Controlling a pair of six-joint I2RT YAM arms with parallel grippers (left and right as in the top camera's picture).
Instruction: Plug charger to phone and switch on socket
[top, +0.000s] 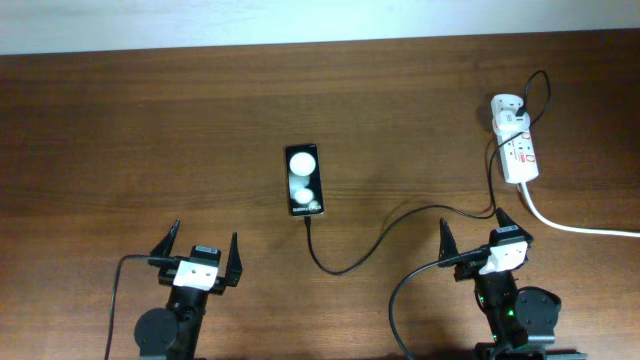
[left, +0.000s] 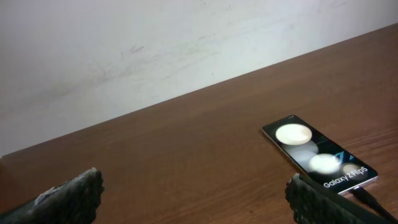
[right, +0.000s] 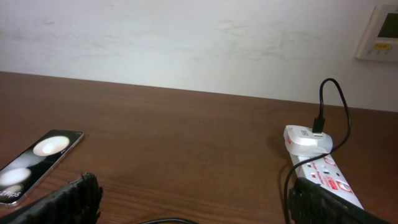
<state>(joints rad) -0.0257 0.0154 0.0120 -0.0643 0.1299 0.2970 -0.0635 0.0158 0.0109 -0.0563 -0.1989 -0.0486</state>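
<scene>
Overhead: phone (top: 304, 181) lies flat and face up on the tabletop (top: 140, 120), near centre, long axis running 12 to 6 o'clock. Charger (top: 372, 238): connector tip meets the phone's 6 o'clock edge. Its black cable sags toward 6, runs off toward 3 o'clock, then climbs to the white adapter seated at the 12 o'clock end of the socket (top: 520, 152). Socket sits at 2 o'clock on the tabletop, with its thick white cord (top: 580, 228) leaving toward 4 o'clock. Switch position: cannot tell. Left jaws, at 7 o'clock of the phone: spread wide, holding nothing. Right jaws, at 6 o'clock of the socket: spread wide, holding nothing
</scene>
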